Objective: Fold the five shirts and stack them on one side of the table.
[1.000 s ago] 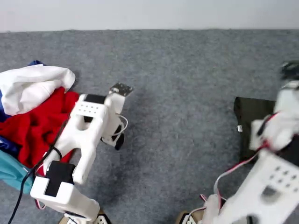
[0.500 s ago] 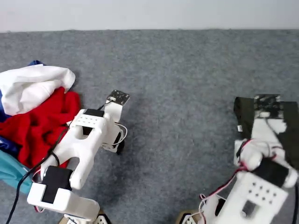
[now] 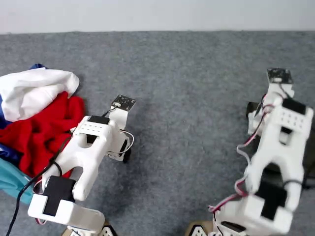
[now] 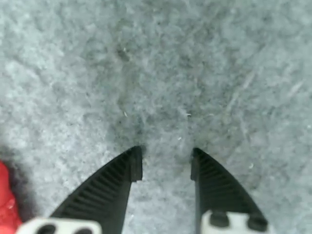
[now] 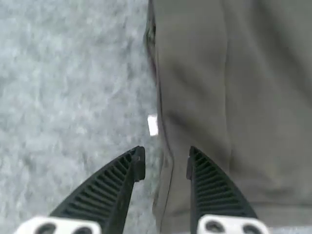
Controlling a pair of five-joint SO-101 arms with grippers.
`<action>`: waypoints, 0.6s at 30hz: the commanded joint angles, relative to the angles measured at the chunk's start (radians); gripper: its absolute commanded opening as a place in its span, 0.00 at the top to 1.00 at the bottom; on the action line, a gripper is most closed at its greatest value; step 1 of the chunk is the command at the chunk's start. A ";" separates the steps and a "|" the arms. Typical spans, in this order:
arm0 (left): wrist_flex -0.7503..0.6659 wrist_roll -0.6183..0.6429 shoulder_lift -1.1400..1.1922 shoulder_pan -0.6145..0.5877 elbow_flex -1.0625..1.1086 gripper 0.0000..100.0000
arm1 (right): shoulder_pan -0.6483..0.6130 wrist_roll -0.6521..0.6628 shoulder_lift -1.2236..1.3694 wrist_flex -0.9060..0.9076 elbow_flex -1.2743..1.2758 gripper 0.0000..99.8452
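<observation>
The dark shirt (image 5: pixel 234 97) lies flat and folded at the right edge of the counter (image 3: pixel 187 69), apparently as the base of the stack. The right claw (image 5: pixel 165 165) hangs over the shirt's left edge beside a small white tag (image 5: pixel 152 125), jaws moderately apart and empty, probably placed to adjust that edge. The unfolded white shirt (image 3: pixel 34 93), red shirt (image 3: pixel 39 130) and teal shirt (image 3: pixel 9 183) are heaped at the left side, awaiting folding. The left claw (image 4: pixel 164 163), parted and empty, rests on bare counter just right of the red shirt
</observation>
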 commanded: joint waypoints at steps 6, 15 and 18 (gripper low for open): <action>-0.035 0.012 0.003 -0.008 0.002 0.83 | -0.016 -0.064 0.140 0.010 -0.103 0.85; -0.035 0.012 0.003 -0.008 0.004 0.83 | -0.048 -0.071 0.147 -0.074 0.006 0.85; -0.035 0.012 0.003 -0.008 0.004 0.83 | -0.053 -0.071 0.147 -0.154 0.089 0.85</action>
